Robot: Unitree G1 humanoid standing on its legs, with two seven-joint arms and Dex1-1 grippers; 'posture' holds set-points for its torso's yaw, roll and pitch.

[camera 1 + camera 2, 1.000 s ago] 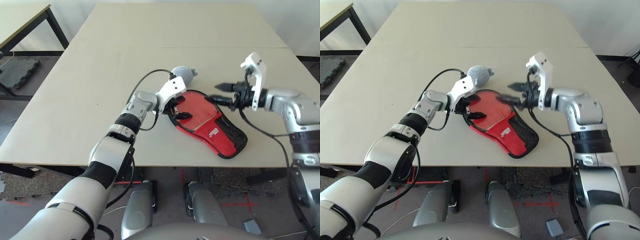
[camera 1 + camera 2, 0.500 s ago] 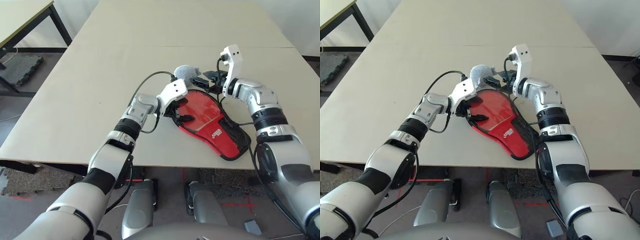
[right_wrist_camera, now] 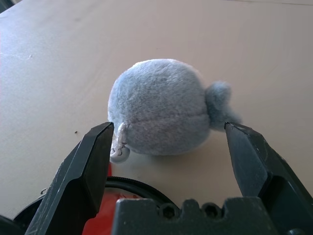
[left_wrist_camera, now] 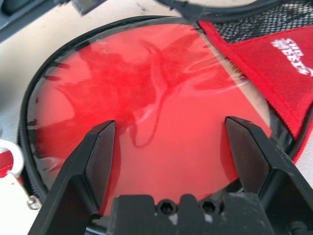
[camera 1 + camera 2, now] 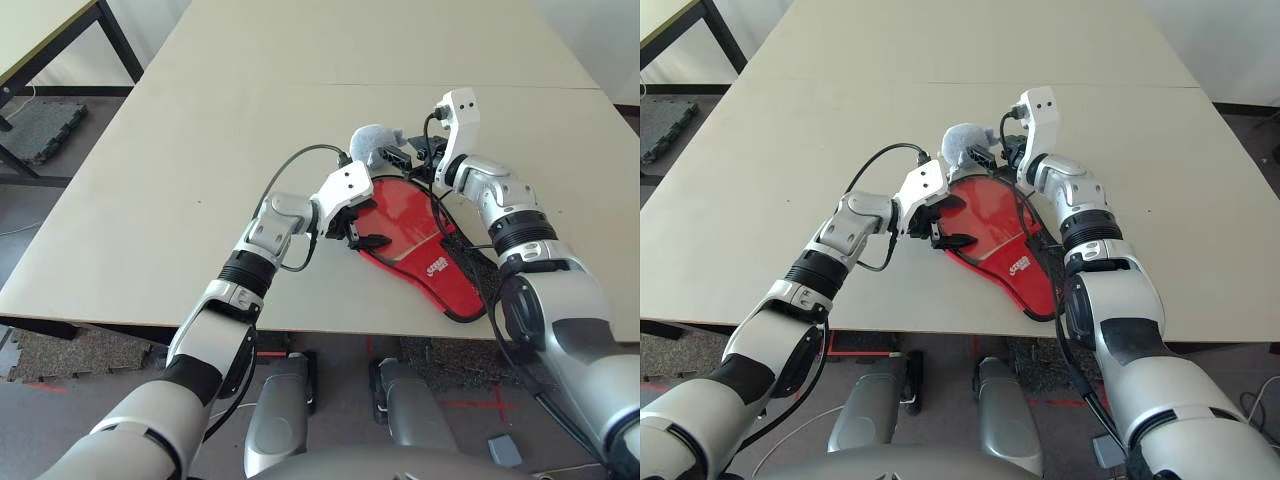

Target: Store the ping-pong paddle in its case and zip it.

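round red rubber paddle (image 4: 156,98) sits inside red fabric paddle-shaped case (image 5: 440,275), unzipped; left gripper (image 5: 362,228) and right gripper (image 5: 990,160) both spread wide, empty; right should pinch the zipper pull near grey plush charm (image 3: 159,105)

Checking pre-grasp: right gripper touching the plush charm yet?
Apart. Right wrist view shows the right gripper open, with the plush charm visible between its fingers.

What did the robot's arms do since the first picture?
The right gripper swung in from beside the case to its far end, and now points, open, at the plush charm. The left gripper stayed open over the red face. The case has not moved.
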